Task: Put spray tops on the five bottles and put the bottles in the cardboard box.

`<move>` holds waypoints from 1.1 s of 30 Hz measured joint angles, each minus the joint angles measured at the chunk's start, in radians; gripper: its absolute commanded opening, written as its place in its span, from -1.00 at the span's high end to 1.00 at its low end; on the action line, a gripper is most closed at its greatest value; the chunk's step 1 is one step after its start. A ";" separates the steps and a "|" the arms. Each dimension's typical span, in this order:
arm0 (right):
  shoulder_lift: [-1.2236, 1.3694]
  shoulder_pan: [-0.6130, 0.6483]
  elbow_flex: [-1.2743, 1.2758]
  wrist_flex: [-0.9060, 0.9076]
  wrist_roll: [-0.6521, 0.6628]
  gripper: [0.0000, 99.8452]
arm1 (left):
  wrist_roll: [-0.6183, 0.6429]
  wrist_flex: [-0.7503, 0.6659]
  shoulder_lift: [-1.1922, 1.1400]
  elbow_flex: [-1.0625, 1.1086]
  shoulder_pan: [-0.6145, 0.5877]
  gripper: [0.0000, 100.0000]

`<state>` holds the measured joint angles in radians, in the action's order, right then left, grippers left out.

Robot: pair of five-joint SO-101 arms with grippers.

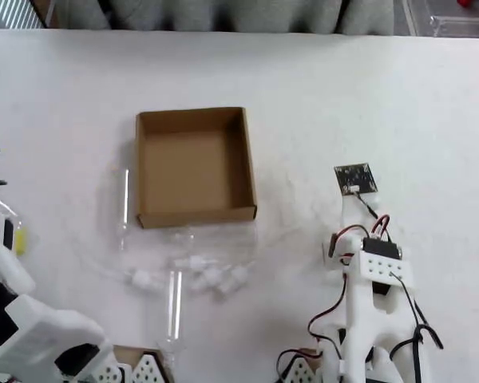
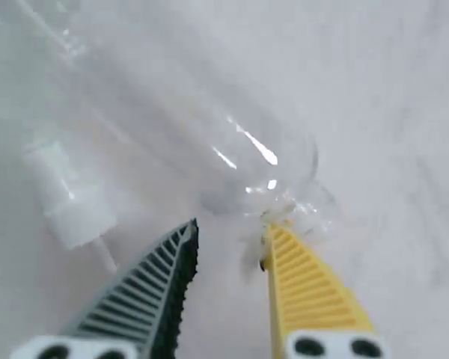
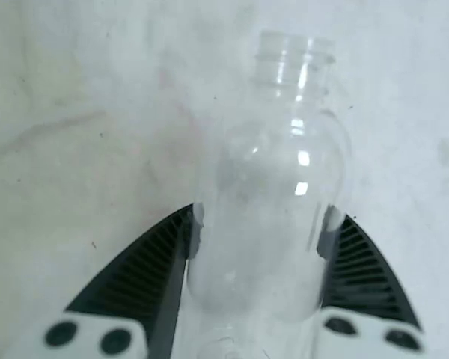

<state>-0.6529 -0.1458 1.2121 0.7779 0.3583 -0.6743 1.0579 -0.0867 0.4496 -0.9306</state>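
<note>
- The cardboard box (image 1: 195, 217) is seen open-topped at the centre of the high view, set on the white table (image 1: 343, 96). Its plain brown walls and inner floor are in full sight.
- A clear bottle (image 1: 124, 203) is laid on its side just beside the box's left wall. A second bottle (image 1: 174, 305) is laid lower down, toward the bottom centre of the frame.
- White spray tops (image 1: 211, 275) are scattered in a loose row below the box, apart from it.
- The right gripper (image 3: 263, 221) is shown with its black fingers (image 3: 161, 262) clamped on the body of an uncapped bottle (image 3: 266, 149). The threaded neck is open and is pointed toward the top of the frame. The bottle's wall is plain and see-through.
- The left gripper (image 2: 232, 228) is shown with its grey finger (image 2: 168, 269) and yellow finger (image 2: 299, 277) held apart above the table.
- A lying clear bottle (image 2: 239, 149) is seen just beyond the tips. The yellow tip is at its edge, but whether it touches cannot be told.
- A single spray top (image 2: 67, 206) with a thin tube is laid at the left of that frame, near the grey finger but apart from it.
- The right arm (image 1: 371, 271) is placed at the lower right of the high view, and the left arm (image 1: 32, 335) in the lower-left corner.
</note>
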 measured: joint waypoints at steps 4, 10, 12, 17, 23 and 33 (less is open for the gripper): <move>0.000 0.000 0.000 0.000 0.000 0.59 | 0.011 0.000 0.000 0.005 0.052 0.72; 0.000 0.000 0.000 0.000 0.000 0.59 | 0.031 -0.002 0.000 0.064 0.147 0.72; 0.000 0.000 0.000 0.000 0.000 0.59 | 0.074 -0.008 0.000 0.066 0.183 0.72; 0.000 0.000 0.000 0.000 0.000 0.59 | 0.147 -0.044 0.000 0.066 0.261 0.72; 0.000 0.000 0.000 0.000 0.000 0.59 | 0.206 -0.051 0.000 0.066 0.350 0.71; 0.000 0.000 0.000 0.000 0.000 0.59 | 0.091 -0.002 0.195 0.068 0.379 0.71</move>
<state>-0.6529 -0.1458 1.2121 0.7779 0.3583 -0.5838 1.0564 0.1082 0.5171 -0.5516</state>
